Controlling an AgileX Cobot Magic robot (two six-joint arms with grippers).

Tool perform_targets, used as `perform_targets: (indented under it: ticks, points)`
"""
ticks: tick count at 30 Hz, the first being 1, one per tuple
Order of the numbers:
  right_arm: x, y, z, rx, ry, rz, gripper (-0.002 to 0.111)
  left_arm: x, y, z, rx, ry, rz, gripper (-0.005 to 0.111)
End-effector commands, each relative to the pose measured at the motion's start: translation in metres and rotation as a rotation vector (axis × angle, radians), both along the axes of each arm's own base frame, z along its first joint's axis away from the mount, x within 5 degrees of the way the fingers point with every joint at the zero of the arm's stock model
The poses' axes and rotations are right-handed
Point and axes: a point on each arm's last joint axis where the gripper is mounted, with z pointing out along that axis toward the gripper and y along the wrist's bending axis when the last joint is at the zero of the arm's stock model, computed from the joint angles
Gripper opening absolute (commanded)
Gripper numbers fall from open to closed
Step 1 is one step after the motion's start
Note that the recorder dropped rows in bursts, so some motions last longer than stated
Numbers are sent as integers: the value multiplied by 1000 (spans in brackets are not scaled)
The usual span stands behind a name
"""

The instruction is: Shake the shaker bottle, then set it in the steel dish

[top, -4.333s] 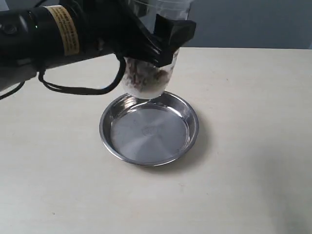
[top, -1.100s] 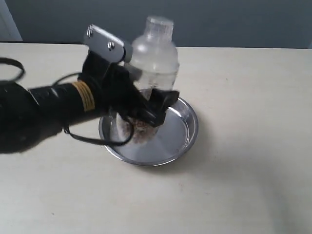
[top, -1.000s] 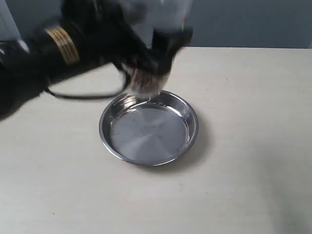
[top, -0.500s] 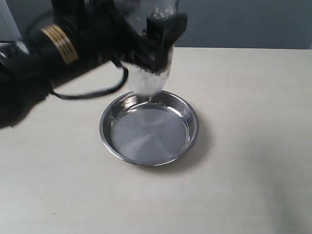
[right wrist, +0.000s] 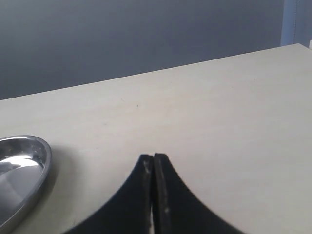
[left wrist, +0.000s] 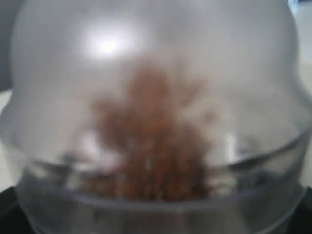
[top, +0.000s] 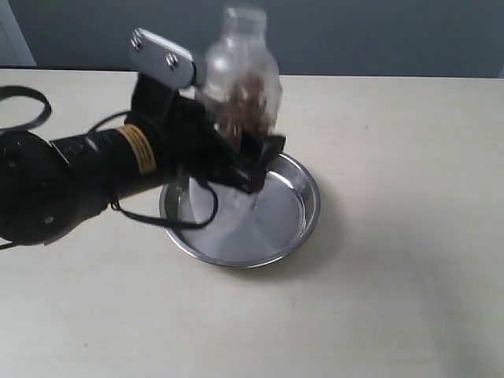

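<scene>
The clear shaker bottle [top: 240, 79] is upright and motion-blurred over the near-left part of the steel dish [top: 303, 224], brown pellets flung up inside it. My left gripper [top: 236, 165] is shut on the bottle's lower body; whether its base touches the dish is hidden by the black fingers. In the left wrist view the bottle [left wrist: 156, 122] fills the picture and the pellets are a brown blur. My right gripper [right wrist: 153, 158] is shut on nothing, low over the table to the right of the dish [right wrist: 22, 165]; it is outside the exterior view.
The pale table [top: 409, 276] carries only the dish. The left arm's black body [top: 63, 181] and its cable [top: 157, 222] lie low over the table to the dish's left. A dark wall [top: 378, 35] runs behind the table's far edge.
The left gripper has swung down with the bottle, from high above the dish's far rim to low over the dish. The pellets have jumped upward inside. The dish has stayed put.
</scene>
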Motion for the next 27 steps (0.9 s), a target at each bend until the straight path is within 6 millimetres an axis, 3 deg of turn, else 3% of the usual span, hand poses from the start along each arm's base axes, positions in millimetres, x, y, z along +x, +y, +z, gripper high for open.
perform_targets:
  ticks: [1,2,4,6,7,8,12,13,14,16,18,19,20,21,22,23,24,25,27]
  points:
    - [0,0,1,-6,-11,1,-1,-20,-5,107,-172,-399,-118,0]
    - [0,0,1,-6,-11,1,-1,-18,-2,108,-169,-342,-77,0]
    - [0,0,1,-6,-11,1,-1,-8,-2,63,7,-172,-48,0]
    - [0,0,1,-6,-11,1,-1,3,-1,4,95,37,-4,0]
    - [0,0,1,-6,-11,1,-1,6,-2,-4,73,82,20,0]
    - [0,0,1,-6,-11,1,-1,4,-5,4,60,56,0,0]
    - [0,0,1,-6,-11,1,-1,-18,-13,115,-57,-357,-127,0]
    - [0,0,1,-6,-11,1,-1,-19,-10,126,-92,-366,-106,0]
    - [0,0,1,-6,-11,1,-1,-15,-8,117,-90,-316,-79,0]
    - [0,0,1,-6,-11,1,-1,2,-6,49,56,-106,-42,0]
    - [0,0,1,-6,-11,1,-1,12,-2,-6,76,117,37,0]
    - [0,0,1,-6,-11,1,-1,13,-2,-13,43,171,67,0]
    - [0,0,1,-6,-11,1,-1,10,-5,-5,13,144,53,0]
    - [0,0,1,-6,-11,1,-1,5,-9,17,-23,39,5,0]
    - [0,0,1,-6,-11,1,-1,-1,-12,48,-77,-108,-50,0]
    - [0,0,1,-6,-11,1,-1,-10,-11,99,-122,-325,-108,0]
    - [0,0,1,-6,-11,1,-1,-10,-8,99,-115,-304,-81,0]
    - [0,0,1,-6,-11,1,-1,-1,-9,48,34,-138,-56,0]
    - [0,0,1,-6,-11,1,-1,10,-6,-17,104,97,10,0]
